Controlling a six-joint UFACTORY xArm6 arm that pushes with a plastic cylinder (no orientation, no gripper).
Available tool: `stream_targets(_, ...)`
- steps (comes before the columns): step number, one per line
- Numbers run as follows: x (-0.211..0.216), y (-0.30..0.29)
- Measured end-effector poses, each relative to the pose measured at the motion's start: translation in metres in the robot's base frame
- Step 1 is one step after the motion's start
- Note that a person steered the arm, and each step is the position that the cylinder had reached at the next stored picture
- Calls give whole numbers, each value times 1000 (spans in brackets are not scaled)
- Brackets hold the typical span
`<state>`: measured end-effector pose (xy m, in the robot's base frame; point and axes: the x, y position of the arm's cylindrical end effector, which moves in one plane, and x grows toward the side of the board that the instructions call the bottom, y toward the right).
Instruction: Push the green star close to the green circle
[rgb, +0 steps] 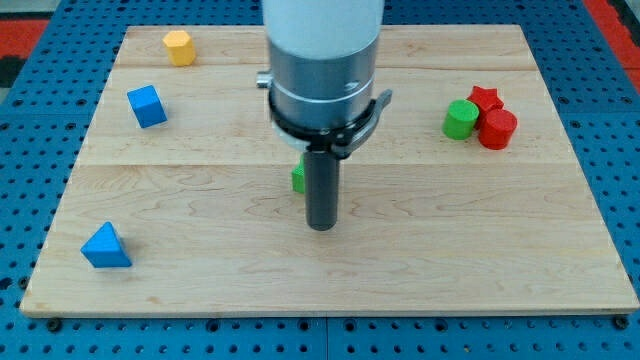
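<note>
The green star (298, 178) sits near the board's middle, mostly hidden behind my dark rod; only a small green edge shows on the rod's left. My tip (321, 226) rests on the board just below and to the right of that green edge. The green circle (460, 119) stands at the view's right, touching a red star (486, 98) and a red circle (497, 129).
A yellow hexagon block (179, 46) lies at the top left, a blue cube-like block (147, 105) below it, and a blue triangle (106, 246) at the bottom left. The wooden board (480, 250) lies on a blue pegboard surface.
</note>
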<state>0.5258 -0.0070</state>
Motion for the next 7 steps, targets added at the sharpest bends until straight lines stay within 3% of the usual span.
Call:
stream_targets(2,-51,5)
stream_targets(3,-53,-39)
stream_targets(6,-86,62)
stream_targets(7,-84,3)
